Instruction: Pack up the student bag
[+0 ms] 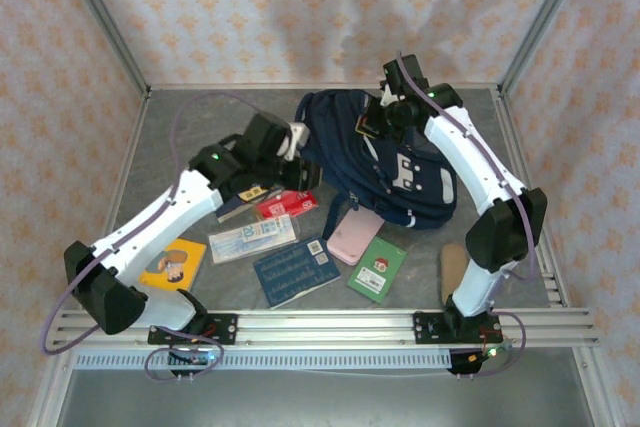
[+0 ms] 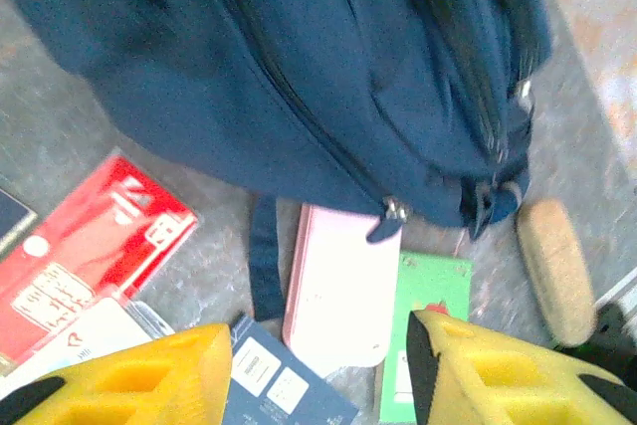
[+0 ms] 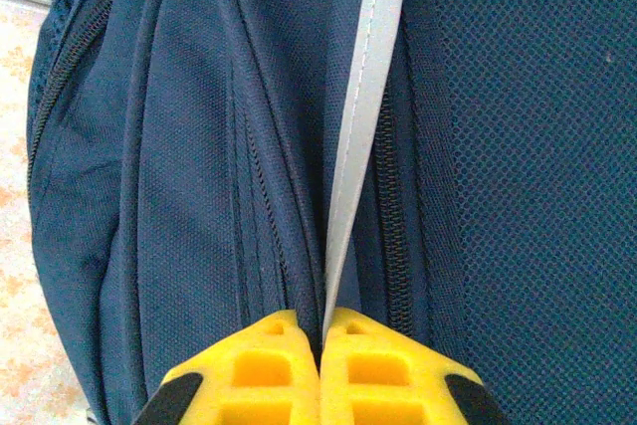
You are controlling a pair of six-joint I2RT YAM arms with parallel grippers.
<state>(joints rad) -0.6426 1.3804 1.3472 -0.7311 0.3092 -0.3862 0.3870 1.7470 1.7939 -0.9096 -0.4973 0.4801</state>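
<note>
We find the student bag [image 1: 385, 162] at the table's [image 1: 160, 147] one o'clock, the right gripper [image 3: 320, 323] clamped on its grey strap [image 3: 360, 116], the left gripper [image 2: 317, 345] half open, empty. Risk: thin strap slips free under pull.

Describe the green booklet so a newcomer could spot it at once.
Find the student bag, the big navy backpack. At its near edge lies a pink notebook; the green booklet is right of that. It alone has a green cover, with a small red picture.
</note>
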